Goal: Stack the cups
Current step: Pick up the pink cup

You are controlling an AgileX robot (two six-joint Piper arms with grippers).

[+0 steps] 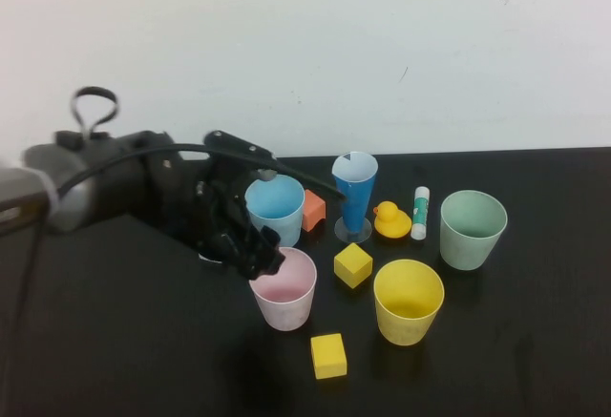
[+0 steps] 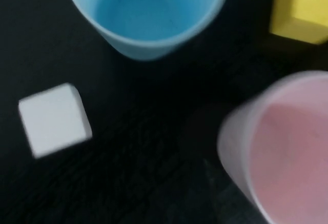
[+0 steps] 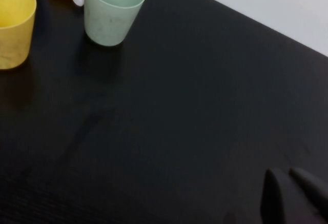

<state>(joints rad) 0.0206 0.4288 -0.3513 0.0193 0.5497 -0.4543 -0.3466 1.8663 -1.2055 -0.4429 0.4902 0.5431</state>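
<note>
Your four cups all stand apart, none stacked. Left gripper (image 1: pixel 260 262) at pink cup (image 1: pixel 284 289), jaws unreadable; right gripper (image 3: pixel 292 196) pinched together, empty, parked away from the cups.

Your left gripper (image 1: pixel 258 257) sits low at the back-left rim of the pink cup (image 1: pixel 284 289), with the light blue cup (image 1: pixel 275 209) just behind it, so that gap is tight. A white cube (image 2: pixel 55 119) lies on the table beside those two cups. Right of the pink cup you meet a yellow cube (image 1: pixel 352 264), and another yellow block (image 1: pixel 327 355) lies nearer you. Behind stand an orange block (image 1: pixel 313 209), a dark-blue cone glass (image 1: pixel 354 193), a rubber duck (image 1: pixel 389 220) and a glue stick (image 1: pixel 420 213), close together. The yellow cup (image 1: pixel 409 301) and green cup (image 1: pixel 472 229) stand apart with room between. Your right gripper (image 3: pixel 293 196) hangs over bare black table (image 3: pixel 195 111), well clear of them.
</note>
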